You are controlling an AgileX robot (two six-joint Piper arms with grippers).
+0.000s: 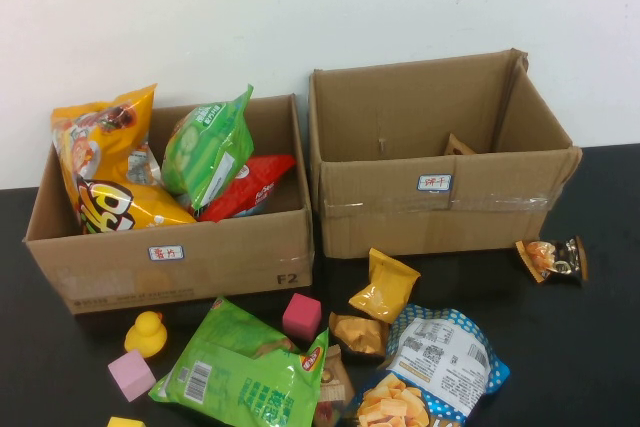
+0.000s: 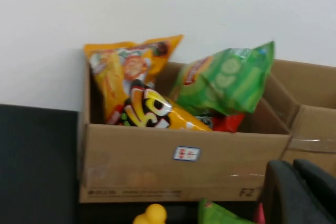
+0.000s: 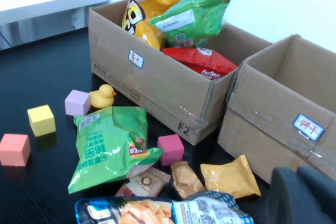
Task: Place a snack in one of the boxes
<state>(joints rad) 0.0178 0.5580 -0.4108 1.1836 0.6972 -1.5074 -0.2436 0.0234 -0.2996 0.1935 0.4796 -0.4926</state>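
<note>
The lower, wider box [image 1: 170, 259] at the left holds orange [image 1: 105, 157], green [image 1: 205, 152] and red [image 1: 245, 187] snack bags. The taller taped box [image 1: 440, 202] stands to its right, with only a small brown thing showing inside. Loose snacks lie in front: a green bag [image 1: 245, 372], a blue dotted bag [image 1: 440, 372], a small yellow packet [image 1: 385, 285], a brown packet [image 1: 358, 332] and a small packet [image 1: 552, 259] at the right. My left gripper [image 2: 296, 179] is shut and empty, facing the wider box [image 2: 184, 161]. My right gripper [image 3: 300, 178] is shut and empty, above the table beside the yellow packet [image 3: 231, 178].
Pink cubes [image 1: 302, 315] [image 1: 131, 375], a yellow duck [image 1: 146, 334] and a yellow cube [image 3: 41, 120] lie among the snacks on the black table. A third, salmon cube [image 3: 14, 149] sits further out. A white wall rises behind both boxes.
</note>
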